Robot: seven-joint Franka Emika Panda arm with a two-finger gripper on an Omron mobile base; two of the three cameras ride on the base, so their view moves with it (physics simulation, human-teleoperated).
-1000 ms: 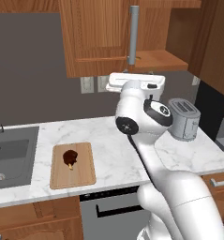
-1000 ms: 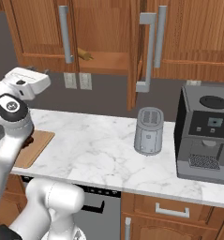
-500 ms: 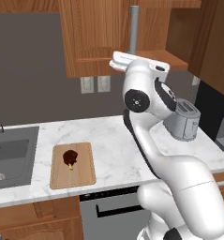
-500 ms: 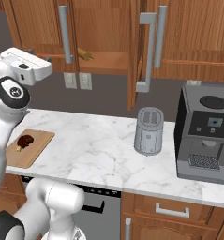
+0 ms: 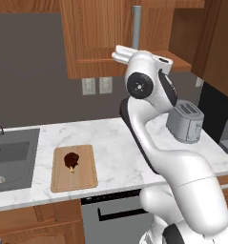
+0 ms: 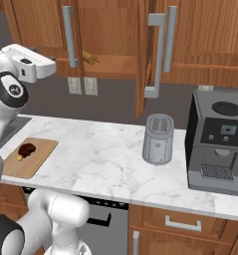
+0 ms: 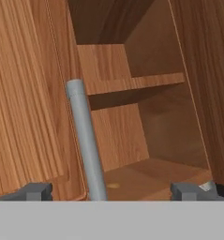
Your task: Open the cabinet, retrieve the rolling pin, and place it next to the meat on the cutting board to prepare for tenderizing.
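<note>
The cabinet (image 6: pixel 36 25) has its right door (image 6: pixel 142 55) swung open and its left door shut. The rolling pin (image 6: pixel 89 58) lies on the bottom shelf inside, just right of the left door's grey bar handle (image 6: pixel 68 35). My gripper (image 7: pixel 112 191) is raised in front of the left door, open and empty, with that handle (image 7: pixel 87 145) standing between its fingertips (image 7: pixel 36 191). In the left base view the hand (image 5: pixel 132 53) is at the cabinet's (image 5: pixel 96 33) lower edge. The meat (image 5: pixel 71 160) lies on the cutting board (image 5: pixel 82 178) on the counter below.
A silver toaster (image 6: pixel 158 139) and a dark coffee machine (image 6: pixel 217 144) stand on the marble counter to the right. A sink (image 5: pixel 10 157) is set in at the left. The open door's handle (image 6: pixel 160 50) juts out over the counter.
The arm has lifted the hand a little at the cabinet's lower edge. The jaws have stayed open.
</note>
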